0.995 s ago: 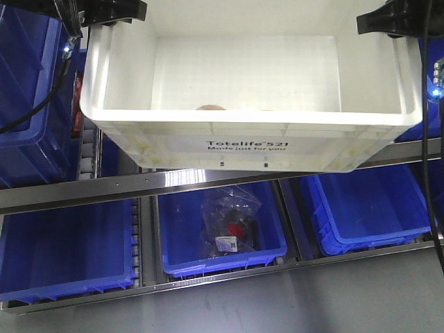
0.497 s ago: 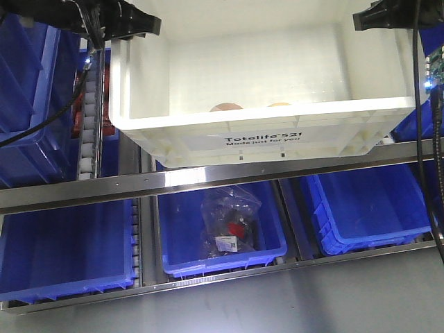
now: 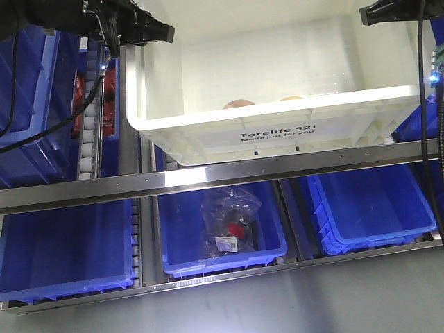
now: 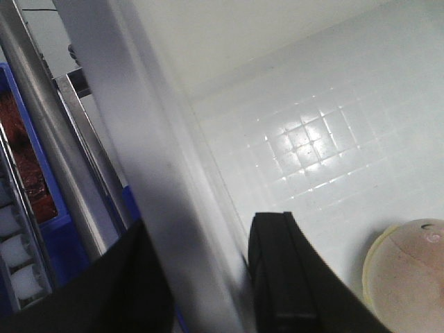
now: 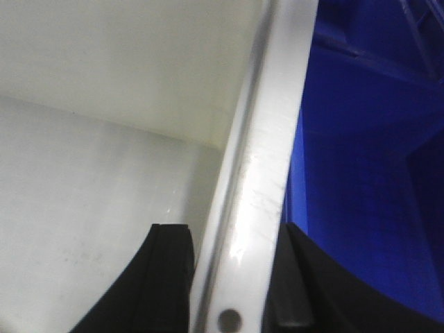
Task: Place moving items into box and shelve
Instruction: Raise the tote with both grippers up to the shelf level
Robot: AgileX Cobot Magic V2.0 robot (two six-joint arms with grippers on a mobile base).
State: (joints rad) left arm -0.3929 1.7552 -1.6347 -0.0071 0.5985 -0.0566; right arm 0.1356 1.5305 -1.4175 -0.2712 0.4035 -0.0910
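The white box (image 3: 277,135), printed "Totelife 521", hangs tilted above the steel shelf rail, its right end higher. Just over its near rim peek two moving items, a pinkish-brown ball (image 3: 239,104) and a pale cream one (image 3: 291,98). My left gripper (image 3: 156,31) is shut on the box's left wall; in the left wrist view its black fingers (image 4: 284,277) clamp that wall (image 4: 173,208), and the pinkish ball (image 4: 413,277) lies on the box floor. My right gripper (image 3: 374,14) is shut on the right rim (image 5: 257,194), its fingers (image 5: 166,277) on either side.
A steel shelf rail (image 3: 208,177) runs under the box. Below it stand three blue bins; the middle one (image 3: 270,243) holds a clear crinkled bag (image 3: 232,222). More blue bins (image 3: 28,104) and a roller track (image 3: 89,139) are at the left, and a blue bin (image 5: 361,139) lies beside the right rim.
The box has shifted to the right and tilted, its right end rising. Both grippers have moved with it and kept their hold; the two balls show more above the near rim.
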